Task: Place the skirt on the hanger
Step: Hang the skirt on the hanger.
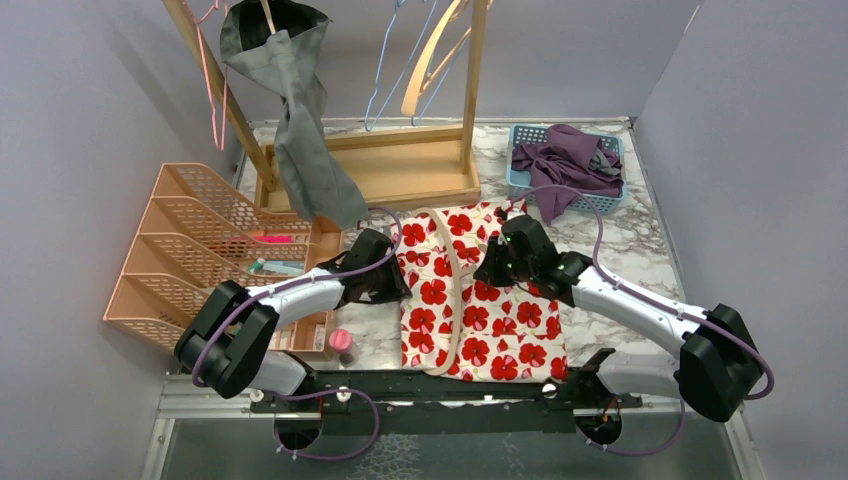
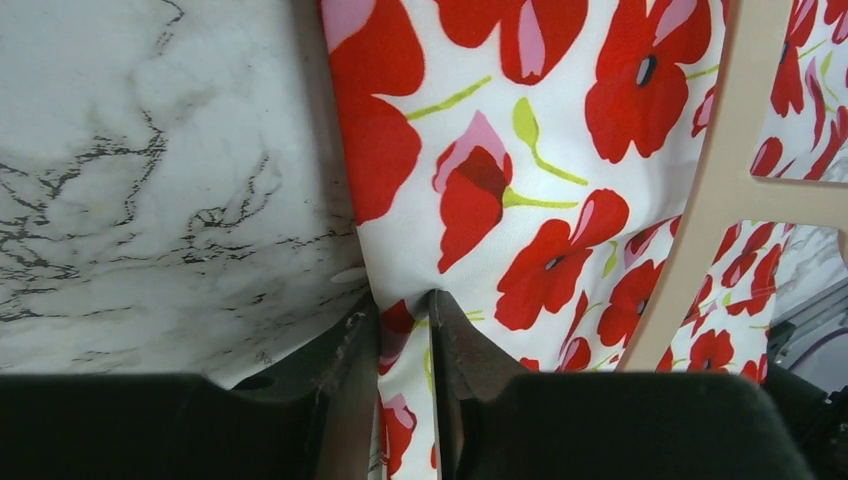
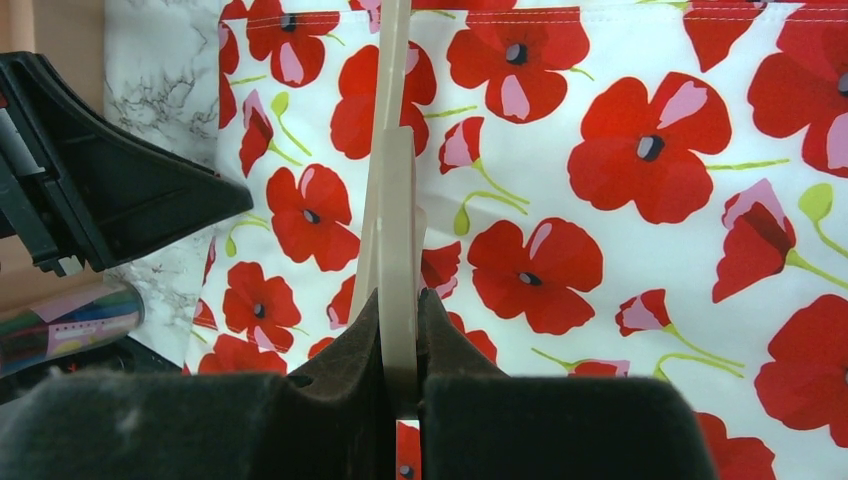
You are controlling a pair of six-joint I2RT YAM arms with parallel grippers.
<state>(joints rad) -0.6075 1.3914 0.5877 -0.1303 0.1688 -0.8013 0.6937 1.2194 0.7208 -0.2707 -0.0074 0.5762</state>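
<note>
The skirt (image 1: 480, 300), white with red poppies, lies flat on the marble table (image 1: 640, 235), its long axis running away from the arms. The left gripper (image 2: 430, 330) pinches its left edge, jaws nearly together. The right gripper (image 3: 400, 340) is clamped on the cream hanger (image 3: 392, 200) lying lengthwise across the cloth. No writing shows anywhere.

Left gripper (image 2: 403, 330) low at the skirt's (image 2: 560, 200) left edge, jaws pinching fabric, right gripper (image 3: 400, 340) clamped on the hanger (image 3: 395, 200).
</note>
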